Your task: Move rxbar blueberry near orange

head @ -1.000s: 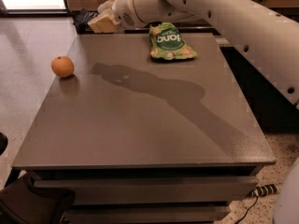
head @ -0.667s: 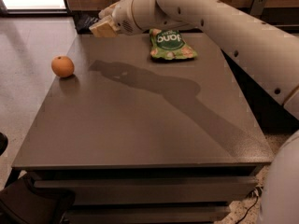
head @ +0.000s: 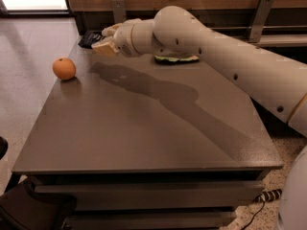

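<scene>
Pale gripper [head: 106, 39] holding the dark navy flat snack bar [head: 88, 38]; its jaws are shut. Bar likely light, thin, slick-wrapped: pinch across its narrow width.

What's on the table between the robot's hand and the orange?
Nothing: in the camera view only bare table lies between the gripper, at the far left corner, and the orange by the left edge.

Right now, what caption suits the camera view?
The gripper holds the dark rxbar blueberry at the far-left corner of the table; the orange sits apart near the left edge.
</scene>
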`<control>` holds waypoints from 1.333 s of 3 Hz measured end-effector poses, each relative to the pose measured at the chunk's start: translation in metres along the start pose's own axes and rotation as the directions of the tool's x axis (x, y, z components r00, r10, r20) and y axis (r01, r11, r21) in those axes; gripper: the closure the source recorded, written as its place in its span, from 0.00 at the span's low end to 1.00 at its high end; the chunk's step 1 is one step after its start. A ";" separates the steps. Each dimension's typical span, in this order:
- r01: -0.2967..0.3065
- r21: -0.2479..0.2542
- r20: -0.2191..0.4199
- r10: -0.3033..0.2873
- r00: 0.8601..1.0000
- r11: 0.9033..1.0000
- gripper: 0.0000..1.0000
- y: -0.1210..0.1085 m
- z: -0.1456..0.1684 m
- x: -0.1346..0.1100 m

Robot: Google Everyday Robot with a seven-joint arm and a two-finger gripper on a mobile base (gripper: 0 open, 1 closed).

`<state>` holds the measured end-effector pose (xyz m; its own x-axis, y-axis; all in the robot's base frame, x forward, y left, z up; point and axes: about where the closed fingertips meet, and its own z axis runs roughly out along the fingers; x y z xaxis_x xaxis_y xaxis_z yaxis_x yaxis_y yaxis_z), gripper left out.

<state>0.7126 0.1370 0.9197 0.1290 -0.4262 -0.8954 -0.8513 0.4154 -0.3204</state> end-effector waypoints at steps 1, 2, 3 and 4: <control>-0.013 0.023 0.016 0.013 1.000 1.000 1.00 0.020 0.018 0.014; -0.023 0.054 0.033 0.022 0.999 0.998 1.00 0.032 0.033 0.022; -0.023 0.060 0.037 0.021 0.999 0.998 0.75 0.033 0.035 0.020; -0.023 0.058 0.039 0.020 0.999 0.998 0.53 0.034 0.036 0.019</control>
<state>0.7043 0.1716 0.8806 0.1313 -0.3862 -0.9130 -0.8228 0.4712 -0.3176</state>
